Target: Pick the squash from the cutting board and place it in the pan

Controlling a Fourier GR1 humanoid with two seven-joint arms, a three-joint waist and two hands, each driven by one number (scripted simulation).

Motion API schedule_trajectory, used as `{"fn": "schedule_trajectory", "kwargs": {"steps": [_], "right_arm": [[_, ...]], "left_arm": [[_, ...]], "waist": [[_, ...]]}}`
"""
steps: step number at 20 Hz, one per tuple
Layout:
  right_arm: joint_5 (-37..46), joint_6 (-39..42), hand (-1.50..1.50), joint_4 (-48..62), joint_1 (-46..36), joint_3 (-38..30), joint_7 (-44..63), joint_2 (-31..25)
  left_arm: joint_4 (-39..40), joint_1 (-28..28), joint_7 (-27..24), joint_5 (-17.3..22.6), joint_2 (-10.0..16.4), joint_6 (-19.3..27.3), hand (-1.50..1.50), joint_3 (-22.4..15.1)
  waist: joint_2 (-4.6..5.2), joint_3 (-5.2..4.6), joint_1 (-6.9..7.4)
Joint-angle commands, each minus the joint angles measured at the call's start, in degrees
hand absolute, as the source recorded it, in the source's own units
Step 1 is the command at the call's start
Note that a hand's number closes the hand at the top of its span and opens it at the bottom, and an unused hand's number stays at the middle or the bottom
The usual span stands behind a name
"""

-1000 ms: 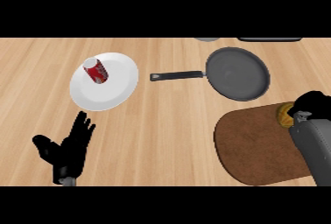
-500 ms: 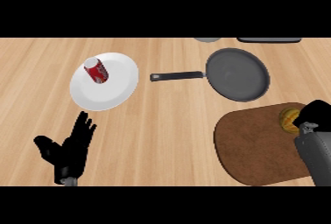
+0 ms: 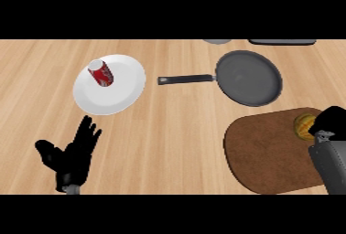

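Note:
A yellow-orange squash lies at the right edge of the round brown cutting board. My right hand comes in from the lower right and curls round the squash's right side, hiding part of it; the picture's edge cuts the hand off. The dark grey pan sits beyond the board, its black handle pointing left. My left hand rests open at the lower left, fingers up.
A white plate with a red can upright on it stands at the upper left. A grey round object and a dark flat object show at the counter's far edge.
My right hand has shifted slightly down and to the right, and the squash has moved the same way with it. The left hand has stayed still.

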Motion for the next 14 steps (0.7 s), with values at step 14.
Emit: {"fn": "schedule_trajectory", "kwargs": {"steps": [14], "right_arm": [[15.1, -11.3, 1.50, 15.3, -32.9, -13.1, 20.1, 9.3]], "left_arm": [[0.5, -5.4, 0.7, -2.5, -0.9, -3.9, 0.00, -6.1]], "waist": [[5.24, 0.34, 12.95]]}}
